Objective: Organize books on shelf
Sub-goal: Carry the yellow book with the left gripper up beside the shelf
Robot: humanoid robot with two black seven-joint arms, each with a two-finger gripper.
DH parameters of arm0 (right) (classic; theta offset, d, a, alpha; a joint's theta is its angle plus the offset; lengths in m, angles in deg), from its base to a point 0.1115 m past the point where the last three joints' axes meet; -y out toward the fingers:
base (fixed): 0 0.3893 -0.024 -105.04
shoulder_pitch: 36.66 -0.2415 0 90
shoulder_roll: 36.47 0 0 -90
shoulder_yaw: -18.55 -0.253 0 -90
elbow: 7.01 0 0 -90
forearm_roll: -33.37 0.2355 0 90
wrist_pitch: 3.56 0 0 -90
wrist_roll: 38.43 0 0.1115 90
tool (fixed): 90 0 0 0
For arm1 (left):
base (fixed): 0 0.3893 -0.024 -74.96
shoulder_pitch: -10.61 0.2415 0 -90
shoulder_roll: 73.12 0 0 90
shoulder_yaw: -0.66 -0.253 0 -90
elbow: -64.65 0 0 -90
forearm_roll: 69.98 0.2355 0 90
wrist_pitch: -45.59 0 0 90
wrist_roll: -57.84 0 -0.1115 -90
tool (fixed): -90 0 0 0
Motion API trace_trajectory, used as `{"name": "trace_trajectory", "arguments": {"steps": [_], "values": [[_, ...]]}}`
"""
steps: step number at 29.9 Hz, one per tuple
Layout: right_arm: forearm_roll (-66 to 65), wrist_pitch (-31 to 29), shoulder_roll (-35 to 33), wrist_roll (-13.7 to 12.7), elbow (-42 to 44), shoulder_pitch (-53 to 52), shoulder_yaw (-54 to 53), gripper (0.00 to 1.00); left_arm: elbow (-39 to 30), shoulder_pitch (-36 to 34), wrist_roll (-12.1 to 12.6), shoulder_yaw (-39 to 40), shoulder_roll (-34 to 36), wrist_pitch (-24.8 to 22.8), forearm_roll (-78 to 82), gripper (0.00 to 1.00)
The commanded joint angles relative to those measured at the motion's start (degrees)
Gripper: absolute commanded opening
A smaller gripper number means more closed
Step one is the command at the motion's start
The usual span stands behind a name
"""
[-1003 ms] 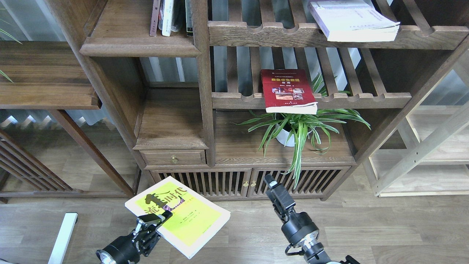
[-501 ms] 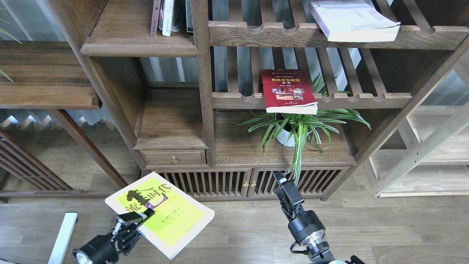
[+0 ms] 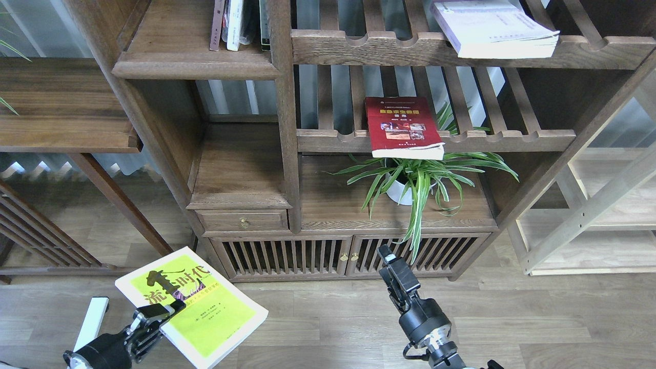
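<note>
My left gripper [image 3: 163,311] is shut on the near-left edge of the yellow-green book [image 3: 205,312], holding it flat above the floor at the lower left. The dark red book [image 3: 402,128] lies on the middle slatted shelf, overhanging its front rail. At the top right, the pale lavender-white book [image 3: 494,28] lies on the upper slatted shelf. The solid dark-brown shelf [image 3: 174,48] with the moulded front edge is at the upper left. My right gripper [image 3: 391,262] points at the cabinet doors, holding nothing; it is seen end-on, so its fingers cannot be told apart.
Thin upright books [image 3: 233,23] stand at the right end of the solid shelf. A potted spider plant [image 3: 417,179] sits under the red book. A small drawer [image 3: 243,221] and slatted cabinet doors [image 3: 287,256] are below. A pale wood rack [image 3: 589,215] stands on the right.
My left arm has carried the yellow-green book leftward and slightly down, away from the cabinet. The right gripper drifted a little to the right, then back. The books on the shelves have not moved.
</note>
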Motion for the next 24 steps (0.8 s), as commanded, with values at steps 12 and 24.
{"name": "trace_trajectory", "arguments": {"steps": [12,24], "values": [[-0.1,0.0,0.0,0.2,0.1,0.7,0.4,0.99,5.9,1.8,2.9,23.5,-10.0,0.0,15.9,0.0],[0.1,0.0,0.0,0.4,1.1,0.4,-0.3,0.99,-1.5,12.3,3.0,46.0,-16.4,0.0,29.9,0.0]]}}
